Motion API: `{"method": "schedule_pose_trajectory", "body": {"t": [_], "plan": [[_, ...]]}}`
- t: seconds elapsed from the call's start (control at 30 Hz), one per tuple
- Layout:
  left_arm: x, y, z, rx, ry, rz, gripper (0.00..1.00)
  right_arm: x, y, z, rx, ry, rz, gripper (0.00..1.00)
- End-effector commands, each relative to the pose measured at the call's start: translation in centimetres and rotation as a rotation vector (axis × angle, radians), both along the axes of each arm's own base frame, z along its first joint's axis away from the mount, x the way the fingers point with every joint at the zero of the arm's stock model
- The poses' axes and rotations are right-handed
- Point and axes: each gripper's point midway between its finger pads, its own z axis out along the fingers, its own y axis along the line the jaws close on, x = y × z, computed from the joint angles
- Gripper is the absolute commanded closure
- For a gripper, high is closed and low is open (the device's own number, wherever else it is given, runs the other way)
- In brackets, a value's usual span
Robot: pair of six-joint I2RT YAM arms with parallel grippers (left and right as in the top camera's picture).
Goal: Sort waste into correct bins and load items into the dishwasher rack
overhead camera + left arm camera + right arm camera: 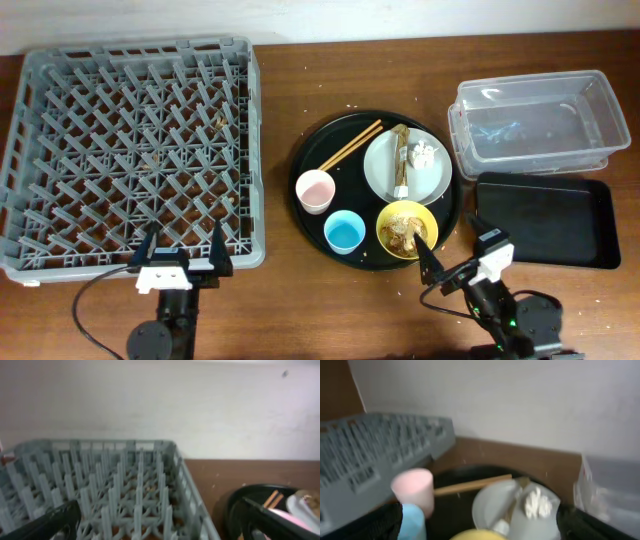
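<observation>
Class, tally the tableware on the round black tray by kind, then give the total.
Cups: 2 (pink cup, blue cup)
Bowls: 1 (yellow bowl)
Plates: 1 (white plate)
Wooden chopsticks: 2
Total: 6

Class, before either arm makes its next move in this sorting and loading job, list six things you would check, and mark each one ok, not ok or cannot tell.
1. The left jaws open, holding nothing: ok.
2. The right jaws open, holding nothing: ok.
3. The dishwasher rack free of dishes: ok.
4. The yellow bowl free of food scraps: not ok, they fill it.
5. The white plate cleared: not ok, the tissue and a brown piece lie on it.
6. The clear tub free of contents: cannot tell, faint bluish marks inside.
</observation>
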Motion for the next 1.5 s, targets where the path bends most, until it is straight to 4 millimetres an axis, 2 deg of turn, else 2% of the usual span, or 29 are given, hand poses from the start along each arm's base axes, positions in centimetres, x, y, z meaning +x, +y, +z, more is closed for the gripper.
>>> {"method": "schedule_pose_trajectory", "body": {"t": [0.0,0.07,0.13,0.23,0.3,0.37,0.4,0.47,0.5,0.53,0.57,0.67,0.77,0.8,0.83,0.9,0.97,1.0,1.03,1.1,1.13,1.17,1.2,1.27,1.3,1.33,1.37,1.4,1.47], "plan": [[-0.7,-1.3,2.8,0.027,0.103,-0.083,0.01,-0.9,0.3,4.4,-0.003,0.050,0.024,0.02],[0.1,-1.7,5.0,0.032,0.184,-0.098,0.01,-0.5,0.4,5.5,-0.013,0.197,0.027,0.01],[1.4,-3.6,7.7,0.029,0.291,-0.201,0.01,1.0,0.6,6.8,-0.027,0.385,0.027,0.02],[3.8,-4.6,9.9,0.022,0.510,-0.247,0.01,4.7,0.9,6.9,-0.045,0.655,0.027,0.02],[5.1,-4.8,10.9,0.020,0.570,-0.248,0.01,7.5,1.3,6.8,-0.048,0.751,0.037,0.02],[6.2,-5.4,12.1,0.012,0.572,-0.275,0.01,9.6,3.1,6.5,0.040,0.836,0.109,0.02],[5.8,-6.7,11.8,-0.011,0.593,-0.352,0.01,12.0,3.5,5.6,0.046,0.839,0.125,0.02],[5.7,-6.9,11.7,-0.016,0.600,-0.368,0.01,14.8,2.5,2.5,0.030,0.885,0.036,0.12],[5.6,-6.9,11.3,-0.016,0.617,-0.367,0.01,16.2,1.7,-0.3,0.022,0.952,-0.036,0.20],[5.5,-6.9,10.9,-0.018,0.635,-0.367,0.01,17.2,1.2,-2.8,0.002,0.997,-0.068,0.33],[5.6,-6.9,10.4,-0.019,0.655,-0.366,0.01,18.1,1.3,-5.3,-0.005,1.040,-0.070,0.53],[5.9,-6.9,8.7,-0.025,0.727,-0.364,0.01,19.5,1.1,-11.6,-0.030,1.151,-0.113,0.53],[6.4,-7.0,7.6,-0.028,0.769,-0.363,0.01,19.2,2.0,-17.3,-0.045,1.270,-0.107,0.53],[6.5,-7.0,7.4,-0.028,0.776,-0.363,0.01,18.9,2.5,-18.1,-0.057,1.288,-0.096,0.68],[6.6,-7.0,7.2,-0.029,0.782,-0.362,0.01,19.0,3.5,-18.0,-0.067,1.274,-0.077,0.96],[6.6,-7.0,7.2,-0.029,0.783,-0.362,0.01,20.0,3.5,-14.6,-0.024,1.217,-0.092,0.96],[6.6,-7.0,7.2,-0.029,0.782,-0.362,0.01,21.2,2.1,-9.3,0.079,1.146,-0.158,0.96],[6.7,-7.0,7.2,-0.029,0.779,-0.363,0.01,22.0,0.3,-5.5,0.172,1.085,-0.218,0.96],[6.7,-7.0,7.2,-0.029,0.778,-0.363,0.01,22.4,-1.1,-2.9,0.241,1.038,-0.258,0.96],[6.7,-7.0,7.2,-0.029,0.778,-0.363,0.01,22.9,-6.8,2.0,0.428,0.922,-0.399,0.96],[6.7,-7.0,7.2,-0.029,0.778,-0.363,0.01,23.4,-10.4,2.9,0.474,0.863,-0.485,0.96],[6.7,-7.0,7.2,-0.029,0.778,-0.363,0.01,23.5,-14.8,2.1,0.547,0.844,-0.652,0.96],[6.7,-7.0,7.2,-0.029,0.778,-0.363,0.01,23.7,-17.4,1.2,0.584,0.834,-0.747,0.96],[6.7,-7.0,7.2,-0.028,0.778,-0.362,0.01,25.0,-20.0,-1.7,0.613,0.844,-0.802,0.96],[6.7,-7.0,7.2,-0.028,0.778,-0.360,0.01,25.5,-20.2,-3.1,0.612,0.861,-0.808,0.96],[6.7,-7.0,7.2,-0.028,0.778,-0.360,0.01,26.2,-20.1,-4.8,0.591,0.885,-0.790,0.83],[6.7,-7.0,7.2,-0.028,0.778,-0.360,0.01,27.2,-18.3,-4.7,0.487,0.873,-0.613,0.54],[6.7,-7.0,7.2,-0.028,0.779,-0.360,0.01,27.3,-17.2,-3.4,0.425,0.847,-0.511,0.44],[6.7,-7.0,7.2,-0.028,0.779,-0.360,0.01,25.7,-13.7,0.5,0.378,0.816,-0.297,0.42]]}}
